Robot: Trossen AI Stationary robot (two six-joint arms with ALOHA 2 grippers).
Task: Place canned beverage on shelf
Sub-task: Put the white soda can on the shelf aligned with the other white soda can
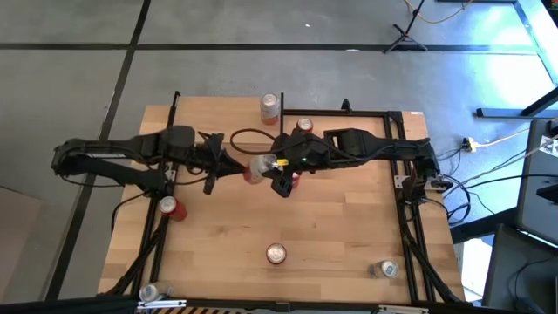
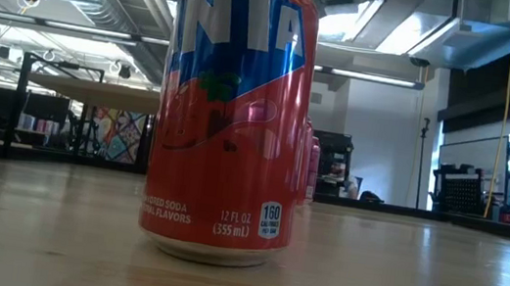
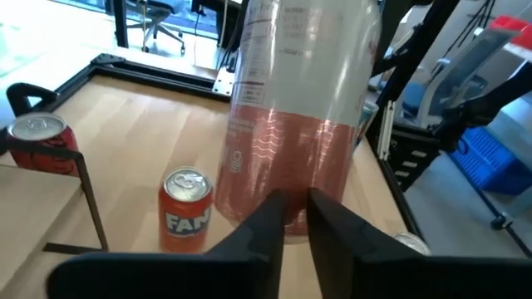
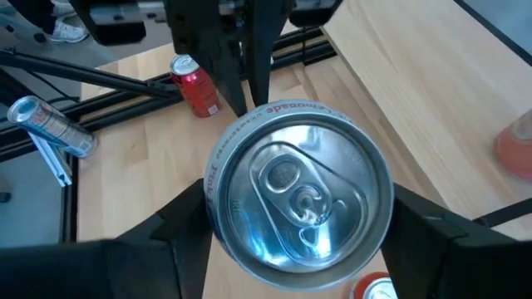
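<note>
Silver-topped pink-and-white can [image 4: 299,195]

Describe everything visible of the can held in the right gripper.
The can is aluminium. Its silver lid has an unbroken pull tab, so it looks unopened. The body is pale silver at the top and fades to pink with wavy lines lower down, with small print on the side. It is held tilted over the middle of the table. The right gripper clamps it, one finger on each side. The left gripper sits right in front of its lower half; contact cannot be told. Its base is hidden.
</note>
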